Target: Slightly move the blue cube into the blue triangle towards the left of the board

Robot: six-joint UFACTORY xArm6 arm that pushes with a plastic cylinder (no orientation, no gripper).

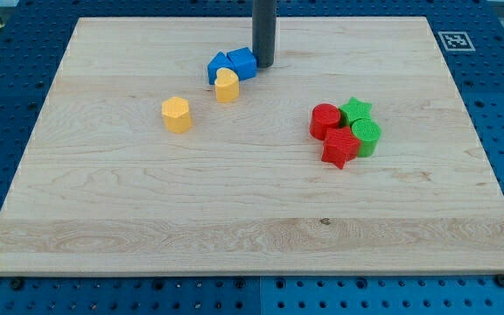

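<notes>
In the frame's upper centre, my tip (263, 65), a bare rod with nothing to open or close, sits against the right side of the blue cube (243, 62), which touches the blue triangle (218, 68). A short, level leftward nudge should suffice; push gently to spare the yellow block (227, 86) just below.

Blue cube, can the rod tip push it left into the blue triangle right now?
Probably yes: my tip sits right beside the blue cube on the view's right, with the blue triangle directly on its far side.

Bright, even light; soft shadows; sharp focus
</notes>
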